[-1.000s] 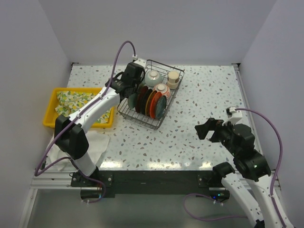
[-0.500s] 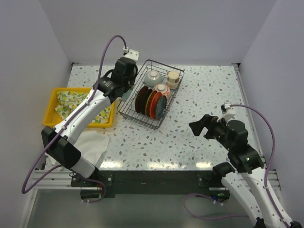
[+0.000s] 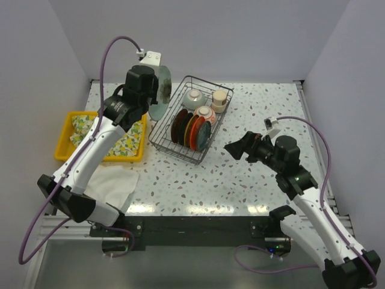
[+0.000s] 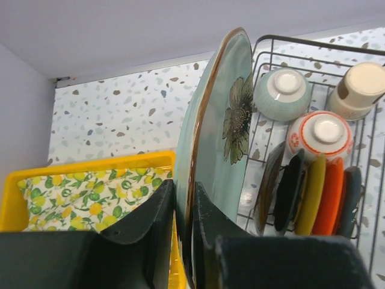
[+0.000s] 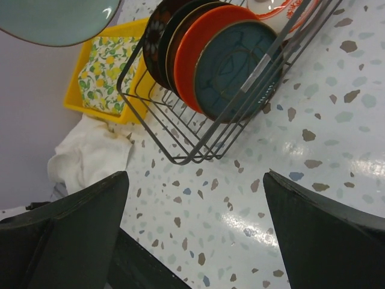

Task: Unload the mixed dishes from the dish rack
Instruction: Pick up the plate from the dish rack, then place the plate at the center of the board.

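— At upper left of the top view, left fingers [image 4: 144,232] pinch the grey-green plate [image 3: 160,90], lifted beside the dish rack [image 3: 174,154].
— Next, pass it to the right gripper; right fingers [image 5: 66,229] come nearer, spread.

Bright, even overhead light; soft shadow under dish rack [image 3: 174,154]; white glare on table [image 3: 198,208] near edge; wrist views wide-angle.

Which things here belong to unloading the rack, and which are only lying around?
For the job: dish rack, green flower plate held up, standing plates, green bowl, red-patterned bowl, cup.
Only lying about: yellow tray, lemon-print cloth, white cloth.
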`<action>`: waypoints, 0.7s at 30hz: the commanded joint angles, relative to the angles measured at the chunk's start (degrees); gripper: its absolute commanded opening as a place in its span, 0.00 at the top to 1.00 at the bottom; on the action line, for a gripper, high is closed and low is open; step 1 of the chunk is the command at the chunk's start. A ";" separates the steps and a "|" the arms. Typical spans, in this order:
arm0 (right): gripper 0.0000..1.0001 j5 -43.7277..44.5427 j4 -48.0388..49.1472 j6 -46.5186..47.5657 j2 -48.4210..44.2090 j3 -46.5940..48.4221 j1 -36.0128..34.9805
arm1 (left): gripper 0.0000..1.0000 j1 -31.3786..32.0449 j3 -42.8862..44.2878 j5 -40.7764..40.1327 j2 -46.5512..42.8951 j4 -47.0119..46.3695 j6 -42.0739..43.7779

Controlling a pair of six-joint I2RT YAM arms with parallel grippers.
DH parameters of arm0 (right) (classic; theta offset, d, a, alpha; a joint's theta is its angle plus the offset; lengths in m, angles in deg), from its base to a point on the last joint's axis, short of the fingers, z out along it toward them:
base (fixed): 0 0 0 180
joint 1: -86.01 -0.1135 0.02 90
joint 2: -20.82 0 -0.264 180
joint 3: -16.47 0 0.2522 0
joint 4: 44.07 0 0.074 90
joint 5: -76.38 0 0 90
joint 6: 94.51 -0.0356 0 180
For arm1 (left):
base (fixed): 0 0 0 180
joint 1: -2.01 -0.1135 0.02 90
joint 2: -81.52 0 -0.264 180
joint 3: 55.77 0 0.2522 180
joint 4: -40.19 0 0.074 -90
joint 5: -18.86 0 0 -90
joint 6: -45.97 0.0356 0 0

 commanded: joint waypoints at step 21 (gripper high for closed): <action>0.02 -9.04 28.62 -11.47 18.23 4.00 -0.03 | 1.00 -1.69 -19.17 42.70 -7.18 -35.03 -32.42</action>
